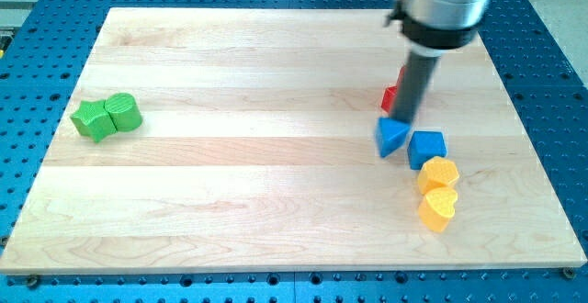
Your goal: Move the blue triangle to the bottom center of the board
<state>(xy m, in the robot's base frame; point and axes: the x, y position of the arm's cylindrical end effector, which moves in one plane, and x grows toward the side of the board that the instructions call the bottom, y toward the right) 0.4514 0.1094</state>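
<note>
The dark rod's tip [402, 119], gripping nothing, is moving just behind the top edge of the small blue triangle block [391, 136], right of centre on the pale wooden board [230, 202], apparently lining up to shove it toward the bottom centre.

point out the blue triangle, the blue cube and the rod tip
blue triangle block [391, 136], camera view, middle of its top face
blue cube block [427, 147], camera view, centre of its visible faces
my tip [403, 119], camera view, rod's very end, at the triangle's top edge
</note>
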